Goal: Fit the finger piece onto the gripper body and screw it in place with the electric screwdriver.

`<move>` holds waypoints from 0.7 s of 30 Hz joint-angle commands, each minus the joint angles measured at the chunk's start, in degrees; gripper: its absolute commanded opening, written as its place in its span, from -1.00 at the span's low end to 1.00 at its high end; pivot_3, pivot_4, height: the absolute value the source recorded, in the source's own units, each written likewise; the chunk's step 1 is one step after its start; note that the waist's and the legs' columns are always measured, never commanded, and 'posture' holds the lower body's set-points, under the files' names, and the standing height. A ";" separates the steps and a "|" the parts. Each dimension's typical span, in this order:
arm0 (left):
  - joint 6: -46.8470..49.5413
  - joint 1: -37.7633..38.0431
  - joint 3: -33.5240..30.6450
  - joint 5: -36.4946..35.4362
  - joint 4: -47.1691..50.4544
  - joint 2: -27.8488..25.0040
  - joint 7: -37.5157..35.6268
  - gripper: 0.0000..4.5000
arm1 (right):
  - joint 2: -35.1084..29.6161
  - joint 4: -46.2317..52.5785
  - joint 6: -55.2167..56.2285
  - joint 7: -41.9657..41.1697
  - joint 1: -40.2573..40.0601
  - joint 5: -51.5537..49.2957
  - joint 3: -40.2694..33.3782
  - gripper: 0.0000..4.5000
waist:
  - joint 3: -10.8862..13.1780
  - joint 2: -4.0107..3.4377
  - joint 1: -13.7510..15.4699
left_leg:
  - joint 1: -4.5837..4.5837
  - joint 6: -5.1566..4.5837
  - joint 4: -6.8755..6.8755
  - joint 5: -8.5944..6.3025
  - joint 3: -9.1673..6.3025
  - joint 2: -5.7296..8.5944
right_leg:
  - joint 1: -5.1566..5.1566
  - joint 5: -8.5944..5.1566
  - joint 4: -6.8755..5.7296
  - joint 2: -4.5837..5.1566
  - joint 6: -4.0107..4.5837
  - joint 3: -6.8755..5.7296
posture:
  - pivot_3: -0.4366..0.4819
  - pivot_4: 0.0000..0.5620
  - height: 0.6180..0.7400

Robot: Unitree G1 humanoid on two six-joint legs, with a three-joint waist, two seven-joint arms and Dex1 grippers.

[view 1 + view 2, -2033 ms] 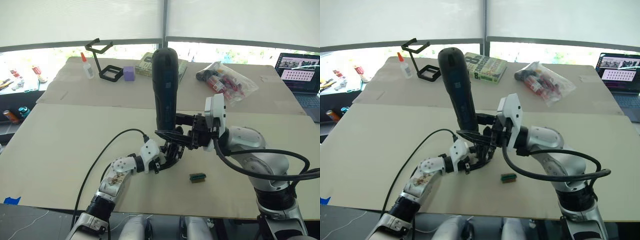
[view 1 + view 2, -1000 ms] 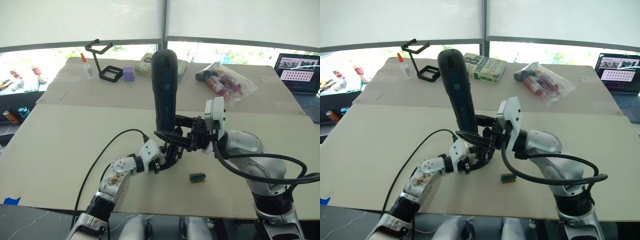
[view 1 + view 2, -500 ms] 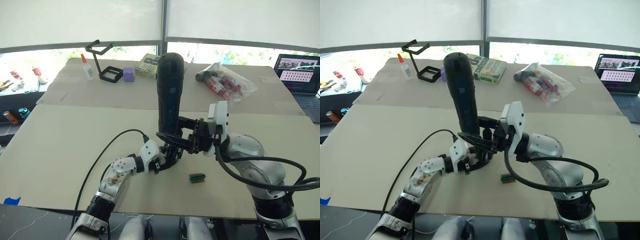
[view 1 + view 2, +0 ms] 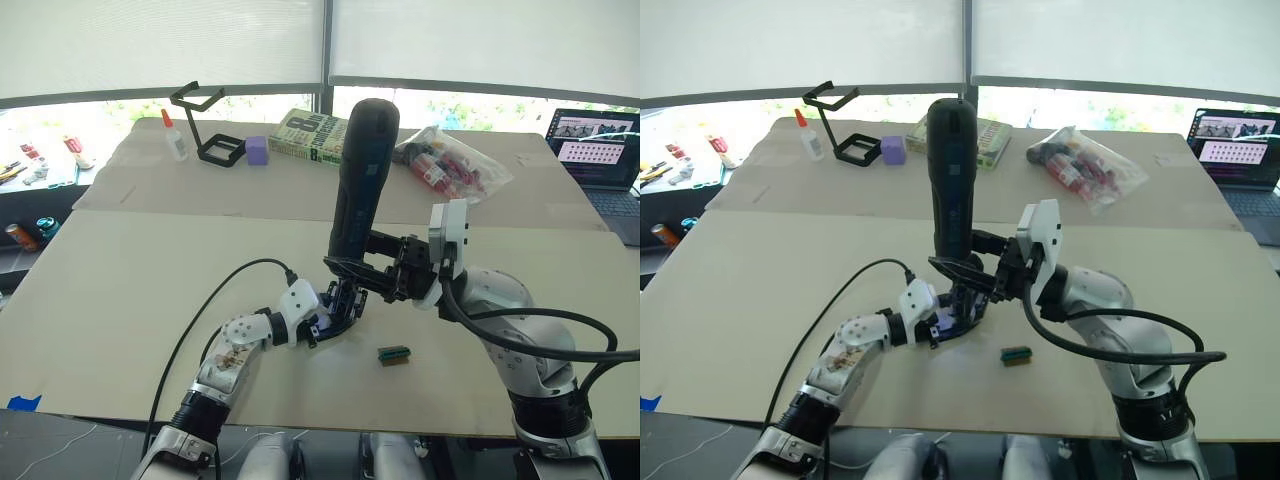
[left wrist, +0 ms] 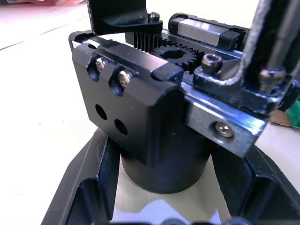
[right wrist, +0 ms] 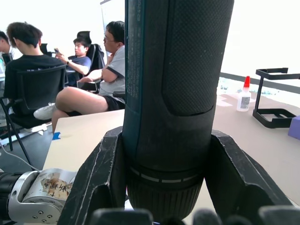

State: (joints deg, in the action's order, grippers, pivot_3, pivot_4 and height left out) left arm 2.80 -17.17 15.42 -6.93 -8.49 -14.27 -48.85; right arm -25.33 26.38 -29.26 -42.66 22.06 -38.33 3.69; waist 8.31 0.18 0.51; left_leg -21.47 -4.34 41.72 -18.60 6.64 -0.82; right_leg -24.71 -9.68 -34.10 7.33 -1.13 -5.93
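Observation:
The electric screwdriver stands nearly upright over the table's middle, its rounded top leaning right. My right gripper is shut on its lower end, one finger on each side of the barrel. Just below, my left gripper is shut on the gripper body, which rests on the table. A gear and several screws show on the body's top. A black toothed part rises beside the gear; I cannot tell whether it is the finger piece. A thin metal shaft comes down at the body's edge.
A small green-and-brown block lies right of the grippers. At the back stand a glue bottle, a black wire stand, a purple block, a book and a plastic bag. A laptop sits far right. People sit beyond the table.
The screwdriver's top has swung from leaning slightly left to leaning right, and my right arm has shifted a little right. My left arm and the gripper body have stayed put.

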 commanded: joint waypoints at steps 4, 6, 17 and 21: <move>0.71 0.96 1.21 -0.34 0.35 -0.09 -1.13 0.02 | -1.77 -2.74 -3.19 -0.26 -1.23 2.11 2.79 -0.14 | 0.00 0.00 -0.01 | 0.00 -0.04 0.00 -0.03 0.00 0.00 | 0.00 0.00 0.01 0.02 0.00 0.00 | -0.05 -0.47 1.00; 0.77 0.98 1.21 -0.33 0.40 -0.10 -1.11 0.02 | -1.87 -2.56 -2.96 -0.52 -1.13 2.45 3.30 -0.14 | 0.00 0.00 0.00 | 0.00 -0.04 -0.01 -0.03 0.00 0.00 | 0.00 0.00 0.01 0.03 0.00 0.00 | -0.05 -0.47 1.00; 0.93 1.14 1.18 -0.39 0.60 -0.16 -1.06 0.02 | -2.00 -0.81 -1.97 -1.47 0.45 1.70 3.00 -0.14 | 0.00 0.00 0.01 | -0.01 -0.05 -0.02 -0.04 0.00 0.00 | -0.02 0.00 0.02 0.05 0.00 -0.01 | -0.05 -0.47 1.00; 1.16 0.97 0.85 0.11 -0.07 -0.26 -0.22 0.02 | -0.48 2.30 -0.02 -2.82 4.16 -3.89 -1.26 -0.14 | 0.01 0.00 0.01 | -0.10 -0.05 -0.02 -0.04 0.00 0.01 | -0.11 0.00 0.01 0.06 0.00 -0.01 | -0.05 -0.47 1.00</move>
State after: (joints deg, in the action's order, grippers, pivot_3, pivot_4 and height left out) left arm 2.91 -17.17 15.42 -6.99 -8.47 -14.28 -48.81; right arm -26.19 26.73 -29.50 -44.70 24.46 -39.32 4.33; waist 8.32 0.18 0.52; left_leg -21.67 -4.39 41.70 -18.64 6.64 -0.81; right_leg -24.93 -9.67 -34.10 7.39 -1.13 -5.94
